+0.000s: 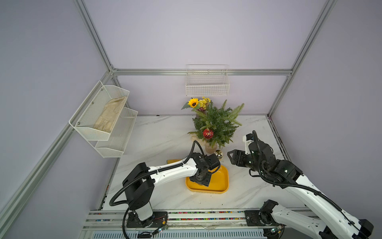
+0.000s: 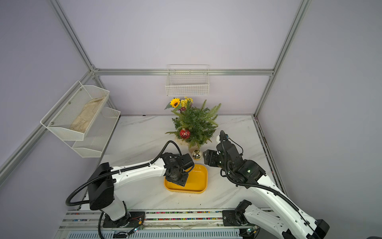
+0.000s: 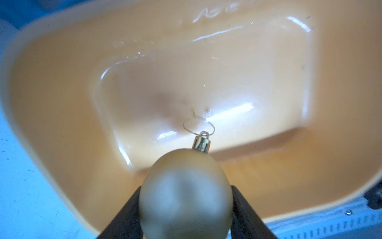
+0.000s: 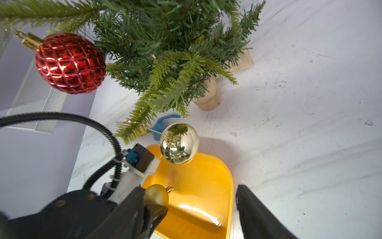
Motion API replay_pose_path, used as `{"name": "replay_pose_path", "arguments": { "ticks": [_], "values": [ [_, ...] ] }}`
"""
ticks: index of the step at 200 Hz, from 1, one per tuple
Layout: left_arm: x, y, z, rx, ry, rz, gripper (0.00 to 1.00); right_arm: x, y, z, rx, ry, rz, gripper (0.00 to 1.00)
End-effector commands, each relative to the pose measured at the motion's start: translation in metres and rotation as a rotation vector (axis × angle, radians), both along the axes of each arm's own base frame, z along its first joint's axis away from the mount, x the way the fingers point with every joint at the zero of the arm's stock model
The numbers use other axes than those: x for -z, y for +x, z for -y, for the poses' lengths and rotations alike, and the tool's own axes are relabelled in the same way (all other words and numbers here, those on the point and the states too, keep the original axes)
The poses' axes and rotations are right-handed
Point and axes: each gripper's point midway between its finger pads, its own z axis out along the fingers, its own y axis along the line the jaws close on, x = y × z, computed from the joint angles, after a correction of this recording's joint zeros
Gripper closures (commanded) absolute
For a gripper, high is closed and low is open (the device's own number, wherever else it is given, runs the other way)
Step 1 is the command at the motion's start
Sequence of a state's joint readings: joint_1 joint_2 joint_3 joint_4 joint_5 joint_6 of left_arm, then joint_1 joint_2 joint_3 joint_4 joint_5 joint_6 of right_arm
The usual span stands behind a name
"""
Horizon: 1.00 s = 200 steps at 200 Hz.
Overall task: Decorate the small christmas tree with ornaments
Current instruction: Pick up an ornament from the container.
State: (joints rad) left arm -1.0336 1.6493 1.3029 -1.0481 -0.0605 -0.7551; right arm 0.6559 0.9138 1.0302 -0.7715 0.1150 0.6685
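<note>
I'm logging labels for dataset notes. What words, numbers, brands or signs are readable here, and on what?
Nothing reads cleanly.
Raised marking on the inner wall of the yellow tray: a few characters, too blurred to read.
Small white mark on the left arm's wrist housing: too small to read.

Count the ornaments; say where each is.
3. Red ornament on the tree; shiny gold ornament at a low branch tip; matte gold ornament in the left claw over the tray. Foliage may hide more.
</note>
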Motion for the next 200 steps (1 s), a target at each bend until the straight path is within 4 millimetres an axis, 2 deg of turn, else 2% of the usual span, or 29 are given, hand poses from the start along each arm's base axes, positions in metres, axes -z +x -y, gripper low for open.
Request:
{"name": "replay_pose_path", "arguments": {
  "ticks": [1, 61, 62, 79, 109, 146, 200],
  "values": [
    [-0.057, 0.014, 0.006, 0.022, -0.101, 0.109, 0.43, -0.009, 0.004, 0.002, 0.014, 0.004, 0.026, 0.27],
    [-0.116, 0.016, -0.006, 0.089, -0.212, 0.222, 0.46, -0.017, 0.006, -0.008, -0.028, 0.025, 0.042, 0.27],
    [-0.122, 0.015, -0.007, 0.091, -0.227, 0.234, 0.46, -0.017, 0.006, -0.008, -0.030, 0.026, 0.042, 0.27],
    [-0.147, 0.015, -0.012, 0.145, -0.273, 0.307, 0.47, -0.025, 0.004, -0.015, -0.063, 0.063, 0.061, 0.27],
    [-0.174, 0.014, -0.013, 0.257, -0.325, 0.395, 0.47, -0.041, 0.002, -0.025, -0.112, 0.118, 0.103, 0.27],
    [-0.201, 0.026, -0.030, 0.265, -0.292, 0.455, 0.48, -0.051, 0.004, -0.019, -0.085, 0.108, 0.130, 0.27],
    [-0.259, 0.047, -0.061, 0.212, -0.268, 0.569, 0.49, -0.064, 0.008, -0.006, -0.041, 0.065, 0.169, 0.27]
  ]
}}
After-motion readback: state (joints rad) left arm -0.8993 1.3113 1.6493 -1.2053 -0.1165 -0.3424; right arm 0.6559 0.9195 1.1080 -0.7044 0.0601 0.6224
